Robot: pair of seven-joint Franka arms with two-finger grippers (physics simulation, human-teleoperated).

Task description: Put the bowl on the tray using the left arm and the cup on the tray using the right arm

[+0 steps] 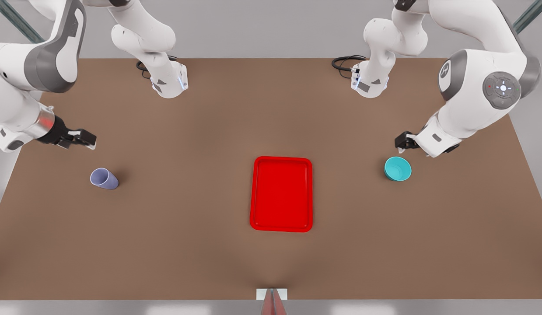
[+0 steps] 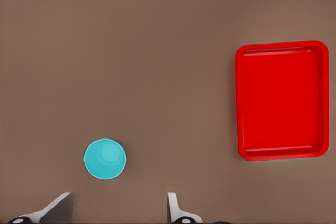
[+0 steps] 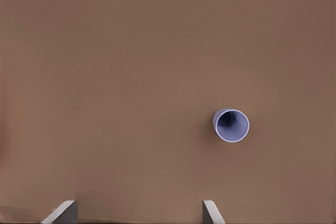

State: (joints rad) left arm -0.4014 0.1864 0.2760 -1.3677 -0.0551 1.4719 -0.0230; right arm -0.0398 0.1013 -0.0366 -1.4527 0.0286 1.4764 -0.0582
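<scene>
**Two open hands, nothing picked up yet**

The bowl (image 1: 398,169) sits upright on the brown bench (image 1: 187,245), on the front view's right. The left hand (image 1: 404,143) hangs just above and behind it, very near. In the left wrist view its two fingers (image 2: 173,205) are spread wide and hold nothing. The bowl (image 2: 105,159) lies just ahead of them, a little toward one finger and not in the middle of the gap. So this hand likely needs a small slide sideways before it goes down.

The cup (image 1: 104,178) sits on the front view's left, with its open mouth up. The right hand (image 1: 80,140) hangs near it but higher and farther back. Its fingers (image 3: 210,211) are open too, and empty. In the right wrist view the cup (image 3: 231,125) is off to one side of the gap, so this hand has more way to go than the other.

The tray (image 1: 281,162) lies flat in the middle of the bench, between the two things and well apart from both. Its long side runs front to back. Nothing lies between the tray and the bowl, or between the tray and the cup. Both things are well away from the bench edges.
</scene>
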